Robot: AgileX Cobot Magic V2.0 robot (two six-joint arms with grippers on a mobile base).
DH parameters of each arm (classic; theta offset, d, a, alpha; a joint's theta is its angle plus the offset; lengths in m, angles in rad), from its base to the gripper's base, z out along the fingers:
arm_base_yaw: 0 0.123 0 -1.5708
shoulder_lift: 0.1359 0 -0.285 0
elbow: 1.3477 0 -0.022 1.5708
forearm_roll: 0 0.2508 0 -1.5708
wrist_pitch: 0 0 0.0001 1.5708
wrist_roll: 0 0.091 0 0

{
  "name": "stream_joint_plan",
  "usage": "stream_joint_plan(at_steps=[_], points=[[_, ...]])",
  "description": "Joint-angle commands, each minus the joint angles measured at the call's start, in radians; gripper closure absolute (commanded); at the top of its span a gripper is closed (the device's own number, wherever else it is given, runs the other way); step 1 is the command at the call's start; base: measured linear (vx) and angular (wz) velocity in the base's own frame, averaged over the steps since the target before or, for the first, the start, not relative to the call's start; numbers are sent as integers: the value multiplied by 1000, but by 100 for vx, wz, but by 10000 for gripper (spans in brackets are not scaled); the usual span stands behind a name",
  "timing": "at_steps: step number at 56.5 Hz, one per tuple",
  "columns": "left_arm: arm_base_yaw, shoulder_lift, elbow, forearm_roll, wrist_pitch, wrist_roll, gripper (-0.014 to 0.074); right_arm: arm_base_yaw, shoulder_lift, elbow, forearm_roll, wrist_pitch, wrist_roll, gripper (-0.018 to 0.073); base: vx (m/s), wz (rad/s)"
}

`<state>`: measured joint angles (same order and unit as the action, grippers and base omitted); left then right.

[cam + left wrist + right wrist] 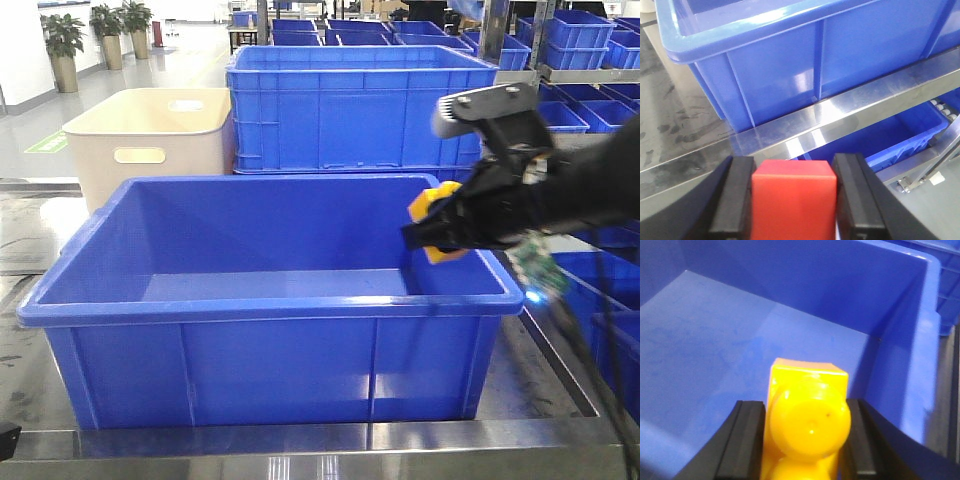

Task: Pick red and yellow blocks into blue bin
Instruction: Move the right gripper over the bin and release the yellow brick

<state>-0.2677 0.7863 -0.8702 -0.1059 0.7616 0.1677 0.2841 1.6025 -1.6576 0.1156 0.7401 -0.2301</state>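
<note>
Now yel. brick [807, 415] over bin [270, 304]

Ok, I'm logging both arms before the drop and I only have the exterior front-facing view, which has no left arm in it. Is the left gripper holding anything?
Observer: Yes. The left gripper is shut on the small plain red cube.
Operator: Is it over the bin?
Observer: No. It is outside the large bright blue plastic bin, facing the ribbed outer wall across a shiny steel rail.
Operator: And the yellow thing at the right gripper?
Observer: It is the yellow toy brick. In the right wrist view a round stud faces us. The right gripper is shut on it, above the bin's bare floor.
</note>
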Motion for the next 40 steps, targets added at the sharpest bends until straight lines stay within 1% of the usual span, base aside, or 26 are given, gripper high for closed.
stream_joint_plan(at_steps=[1,12,17,22,35,40], points=[[-10,-9,-25,-12,-70,0,346,-4,37,-114,4,-49,-8,287,0,0],[-10,-9,-25,-12,-70,0,346,-4,179,-243,4,-42,-8,284,0,0],[-10,-9,-25,-12,-70,0,346,-4,226,-275,1,-42,-9,251,0,0],[-10,-9,-25,-12,-70,0,346,-4,252,-288,1,-45,-10,176,0,0],[-10,-9,-25,-12,-79,0,346,-4,255,-288,1,-54,-11,-101,0,0],[-10,-9,-25,-12,-72,0,346,-4,224,-288,-3,-46,-11,-142,0,0]])
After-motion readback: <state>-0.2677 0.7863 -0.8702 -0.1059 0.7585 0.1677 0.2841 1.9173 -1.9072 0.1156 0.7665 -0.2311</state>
